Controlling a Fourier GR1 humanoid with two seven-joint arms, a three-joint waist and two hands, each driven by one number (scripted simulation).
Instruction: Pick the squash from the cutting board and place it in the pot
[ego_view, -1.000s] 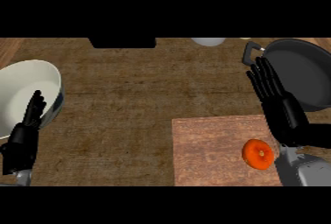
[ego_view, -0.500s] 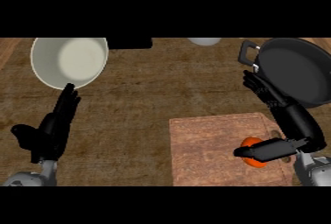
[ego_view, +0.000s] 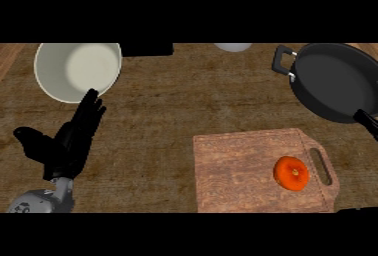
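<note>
One orange squash (ego_view: 291, 173) lies near the handle end of the cutting board (ego_view: 236, 175) at the counter's near right edge, the black pot (ego_view: 336, 80) sits at the far right corner, and the left hand (ego_view: 70, 137) rests with straight, released fingers at the near left.

Squash (ego_view: 291, 173) on cutting board (ego_view: 244, 175), pot (ego_view: 336, 80) top right, left hand (ego_view: 70, 140) open, white bowl (ego_view: 77, 70).
</note>
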